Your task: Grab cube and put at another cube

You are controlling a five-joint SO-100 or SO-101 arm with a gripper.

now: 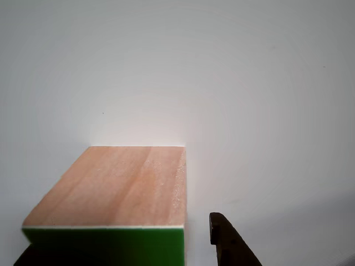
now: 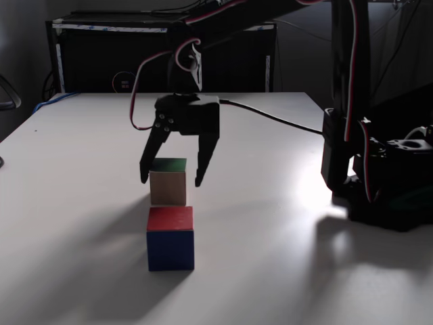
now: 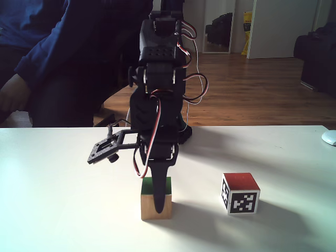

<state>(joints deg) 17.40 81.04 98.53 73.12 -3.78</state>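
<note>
The cube [image 2: 168, 183] is light wood with a green top face and stands on the white table; the other view shows it close up [image 1: 116, 185] with its green face toward the lens. My gripper [image 2: 170, 181] is open and straddles it, one finger on each side with a small gap to the wood. In a fixed view one dark finger [image 3: 157, 202] hangs in front of the cube [image 3: 166, 203]. Dark fingers [image 1: 227, 244] flank the cube at the bottom of the other view. Another cube [image 3: 240, 194], red on top with a black-and-white marker face, stands apart to the right; its red top and blue side [image 2: 170, 237] lie just in front of the green-topped cube.
The arm's base and servos [image 2: 379, 176] stand at the table's right side, with a black cable [image 2: 270, 118] trailing across the top. A person in a blue sleeve [image 3: 47, 47] sits behind the table. A white rounded object [image 3: 329, 137] lies at the right edge.
</note>
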